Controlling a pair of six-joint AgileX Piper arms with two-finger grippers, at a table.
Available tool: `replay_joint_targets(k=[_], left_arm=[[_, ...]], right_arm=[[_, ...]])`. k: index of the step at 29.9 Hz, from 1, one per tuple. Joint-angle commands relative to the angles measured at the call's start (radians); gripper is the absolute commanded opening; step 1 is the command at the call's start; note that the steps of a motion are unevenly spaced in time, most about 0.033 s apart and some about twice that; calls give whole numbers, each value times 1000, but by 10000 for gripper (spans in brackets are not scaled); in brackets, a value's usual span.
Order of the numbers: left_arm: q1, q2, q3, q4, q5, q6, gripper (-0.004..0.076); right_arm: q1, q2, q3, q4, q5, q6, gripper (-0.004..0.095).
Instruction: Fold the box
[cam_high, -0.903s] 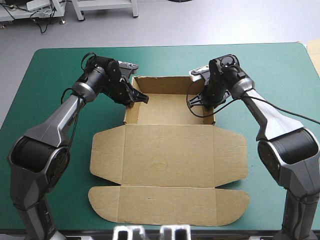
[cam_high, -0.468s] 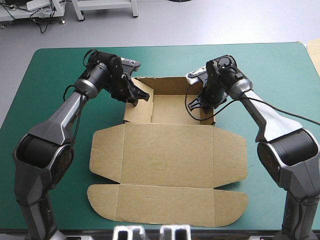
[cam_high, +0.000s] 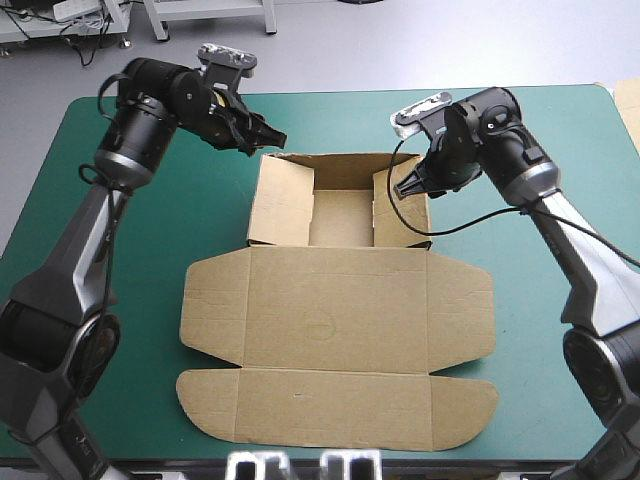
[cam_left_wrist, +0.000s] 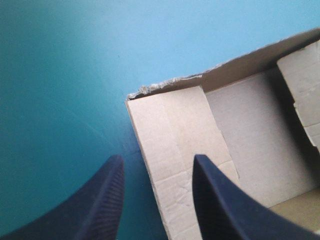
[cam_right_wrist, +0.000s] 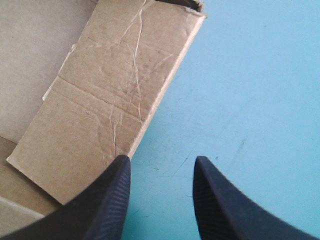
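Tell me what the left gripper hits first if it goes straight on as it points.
Most likely the left wall of the box, near its far corner: that wall's outer edge lies between the left gripper's open fingers. The outer finger would pass beside it toward the teal-green cover; depth is unclear.

no legible text or labels

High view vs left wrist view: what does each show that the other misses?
High only: the box's flat lid panels and the right arm. Left wrist only: the torn edge at the far-left corner in detail, and the left jaws open, one over the side wall. Both: the raised tray walls and the teal-green cover.
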Motion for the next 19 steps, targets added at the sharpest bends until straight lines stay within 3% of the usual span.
replay_joint_targets(k=[1, 6, 11, 14, 19], left_arm=[[-5, -131, -36, -5, 47, -11, 319], [-5, -217, -36, -23, 47, -11, 317], [-5, -326, -19, -101, 47, 15, 298], [-5, -404, 39, -112, 47, 64, 217], [-5, -574, 269, -108, 46, 104, -7]], right_arm=[[-2, -102, -29, -22, 21, 4, 388], [-2, -156, -29, -5, 21, 6, 378], [-2, -194, -29, 87, 21, 41, 374], [-2, -194, -29, 83, 21, 41, 374], [-2, -159, -29, 59, 21, 98, 374]])
